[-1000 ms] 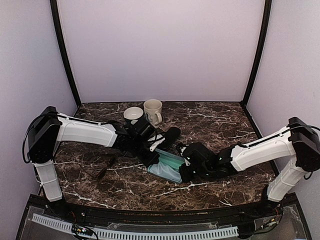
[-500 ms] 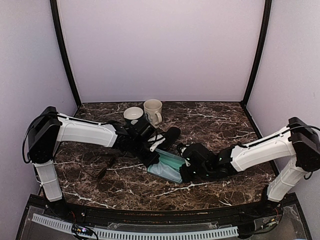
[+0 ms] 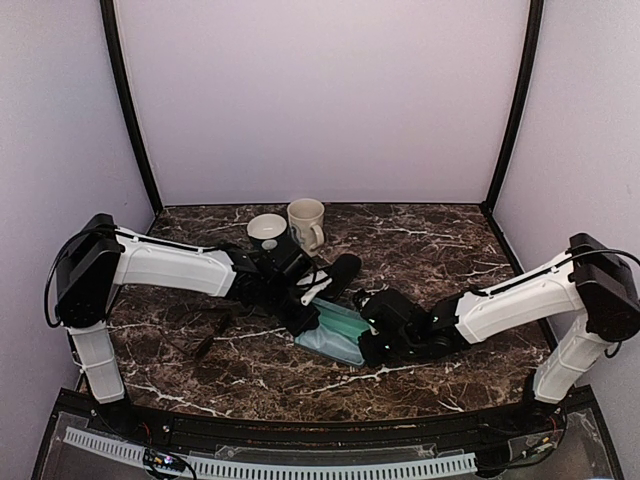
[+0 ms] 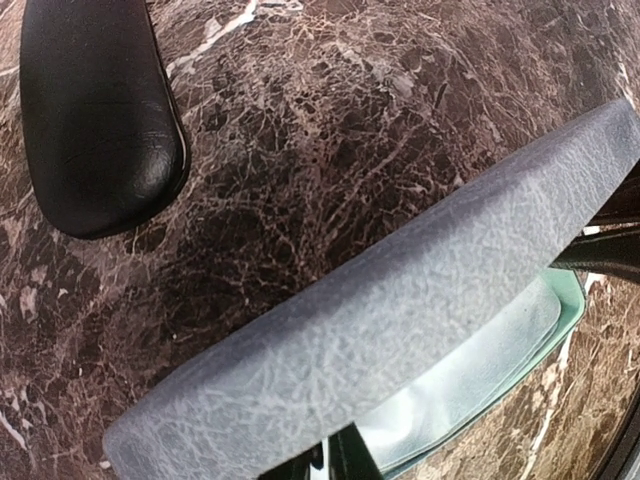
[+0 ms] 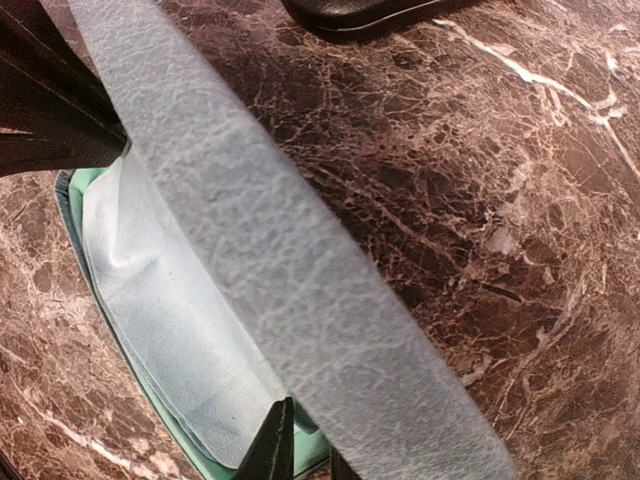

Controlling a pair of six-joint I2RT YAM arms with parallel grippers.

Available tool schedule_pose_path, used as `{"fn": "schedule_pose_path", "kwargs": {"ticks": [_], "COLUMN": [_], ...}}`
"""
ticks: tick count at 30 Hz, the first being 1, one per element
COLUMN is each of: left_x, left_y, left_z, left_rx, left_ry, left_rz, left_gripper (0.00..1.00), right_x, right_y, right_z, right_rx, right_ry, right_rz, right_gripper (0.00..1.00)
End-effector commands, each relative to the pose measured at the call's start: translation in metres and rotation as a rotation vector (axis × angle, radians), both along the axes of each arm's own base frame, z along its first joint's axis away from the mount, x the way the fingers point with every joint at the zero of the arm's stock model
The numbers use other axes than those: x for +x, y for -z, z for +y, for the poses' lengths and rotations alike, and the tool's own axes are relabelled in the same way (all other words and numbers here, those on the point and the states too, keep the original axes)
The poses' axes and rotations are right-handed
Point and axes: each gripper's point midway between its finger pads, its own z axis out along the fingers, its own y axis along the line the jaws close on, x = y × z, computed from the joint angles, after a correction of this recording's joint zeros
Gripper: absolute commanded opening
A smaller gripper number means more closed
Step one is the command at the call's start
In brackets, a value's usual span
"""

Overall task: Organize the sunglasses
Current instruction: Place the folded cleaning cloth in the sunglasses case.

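Observation:
The grey-blue case (image 3: 335, 335) lies open at the table's middle, its pale green lining (image 4: 490, 360) showing under the raised lid (image 4: 400, 320). My left gripper (image 3: 308, 312) reaches it from the far left side. Its fingertips (image 4: 335, 462) sit close together at the lid's lower edge, shut on it. From the right, my right gripper (image 3: 368, 338) has the lid (image 5: 300, 260) running between its fingers (image 5: 280, 450). One dark thin-framed pair of sunglasses (image 3: 212, 337) lies on the marble to the left, apart from both grippers.
A black oblong case (image 3: 340, 272) lies just behind the open case, also seen in the left wrist view (image 4: 95, 110). A round container, white inside (image 3: 266, 230), and a cream (image 3: 306, 222) mug stand at the back. Purple walls enclose the table.
My right arm has edged slightly left toward the case. The lid stays raised and the left arm has barely moved.

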Motion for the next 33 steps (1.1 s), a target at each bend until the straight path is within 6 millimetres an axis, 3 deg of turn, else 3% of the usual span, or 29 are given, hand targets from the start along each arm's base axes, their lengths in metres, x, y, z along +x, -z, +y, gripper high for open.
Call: {"fn": "schedule_pose_path", "kwargs": {"ticks": [1, 6, 8, 18, 25, 29, 33], "left_x": [-0.002, -0.001, 0.0, 0.004, -0.005, -0.014, -0.018], "left_y": [0.003, 0.001, 0.001, 0.0, -0.012, -0.015, -0.012], "left_z": [0.006, 0.008, 0.009, 0.012, 0.008, 0.007, 0.01], "left_rx": [0.025, 0.025, 0.03, 0.043, 0.006, -0.028, -0.045], "left_ry": [-0.017, -0.047, -0.058, -0.105, -0.111, -0.12, -0.146], "left_rz": [-0.002, -0.002, -0.01, -0.035, -0.06, -0.054, -0.051], "left_gripper": [0.1, 0.12, 0.12, 0.15, 0.26, 0.31, 0.33], "right_x": [0.007, 0.009, 0.01, 0.01, -0.005, -0.006, -0.007], "right_y": [-0.016, -0.016, -0.029, -0.037, -0.027, -0.023, -0.006], "right_z": [0.008, 0.006, 0.008, 0.008, 0.029, 0.032, 0.032], "right_rx": [0.031, 0.029, 0.069, 0.118, 0.191, 0.202, 0.16], "right_ry": [0.017, 0.028, 0.035, 0.049, -0.034, -0.034, -0.035], "right_rz": [-0.039, -0.05, -0.069, -0.08, -0.008, 0.003, 0.024], "right_gripper": [0.16, 0.18, 0.19, 0.2, 0.21, 0.2, 0.17]}}
